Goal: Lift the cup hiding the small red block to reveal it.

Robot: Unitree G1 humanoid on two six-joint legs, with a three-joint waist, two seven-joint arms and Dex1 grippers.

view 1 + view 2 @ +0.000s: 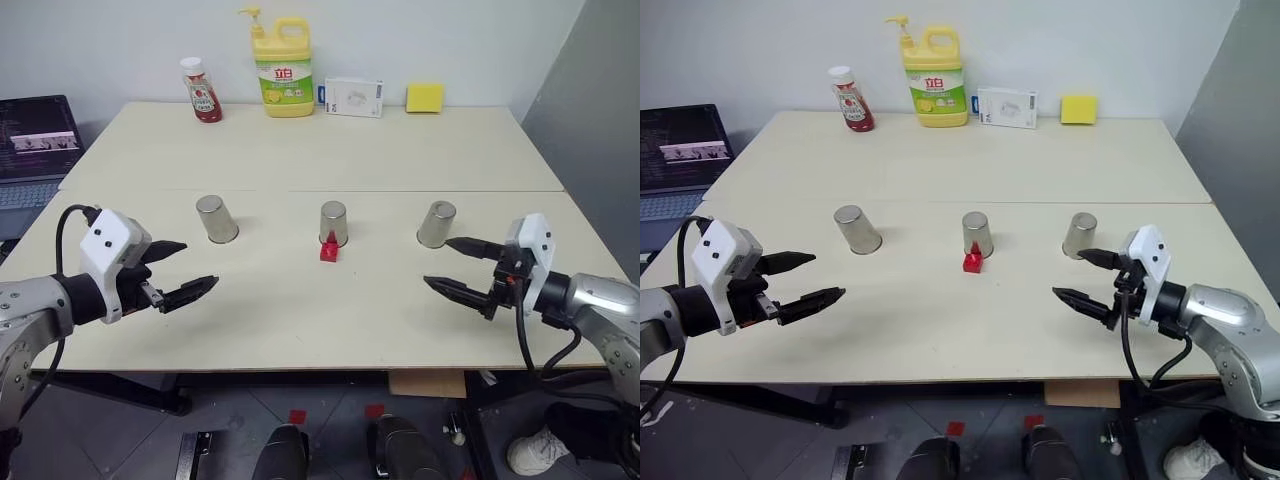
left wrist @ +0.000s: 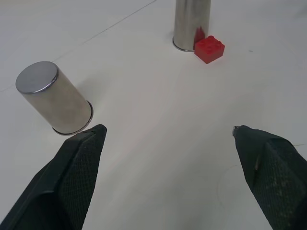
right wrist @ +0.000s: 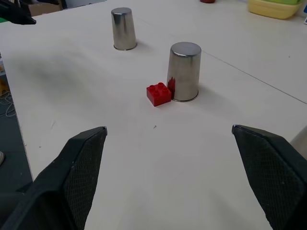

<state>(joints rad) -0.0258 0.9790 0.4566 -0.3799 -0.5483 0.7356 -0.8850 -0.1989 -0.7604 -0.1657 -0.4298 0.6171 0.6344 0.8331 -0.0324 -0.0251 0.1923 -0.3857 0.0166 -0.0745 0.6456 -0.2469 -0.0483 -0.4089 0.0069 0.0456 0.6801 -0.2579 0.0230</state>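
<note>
On worktop (image 1: pixel 300 320): small red block (image 1: pixel 328 251) exposed, touching front of upturned middle cup (image 1: pixel 333 223). Left pincer (image 1: pixel 186 269) and right pincer (image 1: pixel 448 264) both wide open, empty, hovering near front edge.

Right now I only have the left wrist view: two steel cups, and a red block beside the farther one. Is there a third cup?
Observer: Yes, a third cup stands upside down to the right of the middle cup.
Operator: Where is the right pincer?
Observer: The right pincer hovers open on the near side of that third cup.
Operator: Anything behind the cups?
Observer: Along the far edge of the table stand a white-capped sauce bottle, a yellow detergent bottle, a white box and a yellow sponge.
</note>
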